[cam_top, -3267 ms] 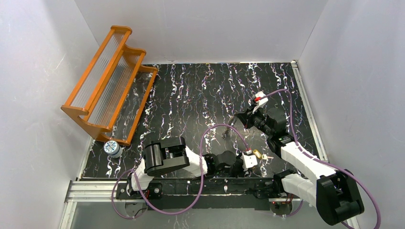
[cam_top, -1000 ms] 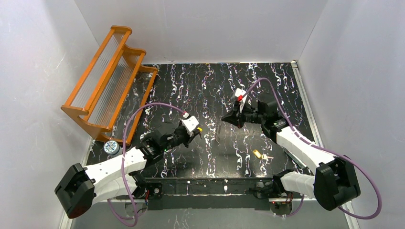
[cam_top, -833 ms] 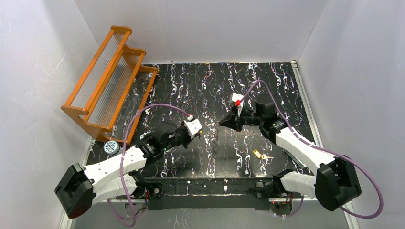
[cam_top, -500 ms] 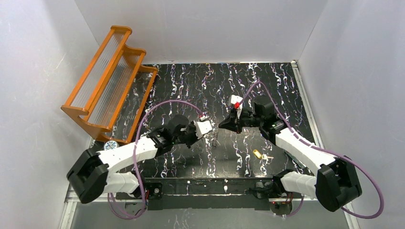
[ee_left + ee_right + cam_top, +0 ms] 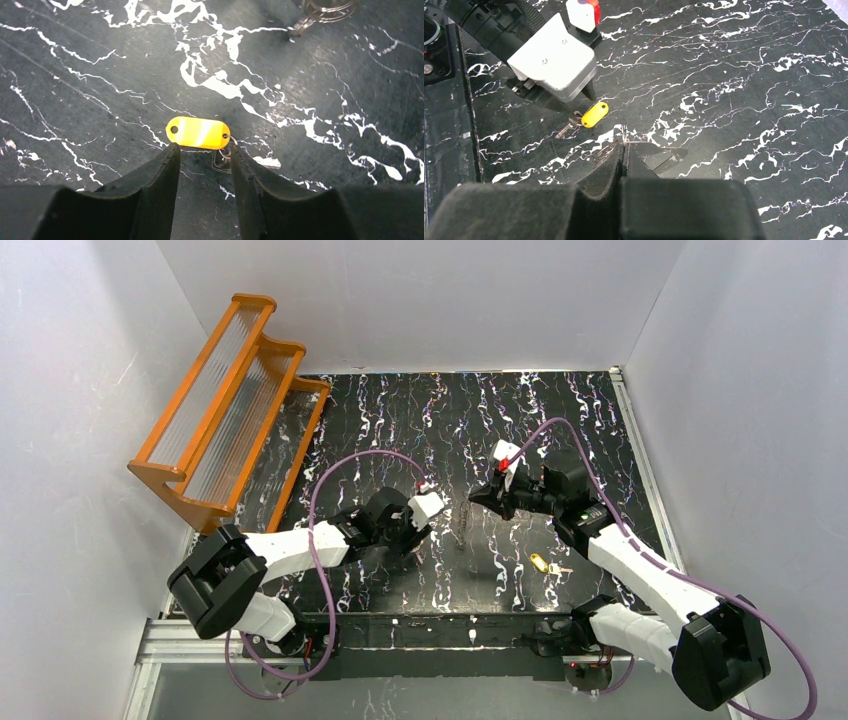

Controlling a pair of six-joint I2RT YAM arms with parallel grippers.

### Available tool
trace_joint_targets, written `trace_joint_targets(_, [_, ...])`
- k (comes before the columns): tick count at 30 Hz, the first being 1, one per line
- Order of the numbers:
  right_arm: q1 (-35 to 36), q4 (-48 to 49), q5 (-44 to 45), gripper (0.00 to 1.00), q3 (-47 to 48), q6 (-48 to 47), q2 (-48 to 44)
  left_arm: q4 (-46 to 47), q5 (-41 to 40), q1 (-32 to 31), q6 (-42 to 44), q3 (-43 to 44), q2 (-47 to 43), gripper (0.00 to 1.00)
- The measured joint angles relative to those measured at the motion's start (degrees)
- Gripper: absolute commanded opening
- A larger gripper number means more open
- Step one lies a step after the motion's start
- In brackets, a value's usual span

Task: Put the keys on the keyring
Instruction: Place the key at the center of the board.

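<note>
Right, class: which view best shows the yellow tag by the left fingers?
The left wrist view: the yellow tag lies large and centred beyond the left fingers, its hole and ring clear. The right wrist view shows it small, at those fingers' tips. In the top view it looks small.

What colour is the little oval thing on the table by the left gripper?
The key tag is yellow-orange; the left wrist view shows it best.
</note>
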Motion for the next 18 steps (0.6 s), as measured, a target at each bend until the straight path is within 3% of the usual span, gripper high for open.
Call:
trace_joint_targets(12, [0.0,0.0,0.7,0.01,-0.1,0.0,0.2,2.3,-6.6,0.0,-10.3,-0.1,-3.3,0.47])
trace_joint_targets(18, [0.0,0.0,0.6,0.01,-0.1,0.0,0.2,6.1,-2.3,0.2,-9.8,-2.7,-4.2,0.45])
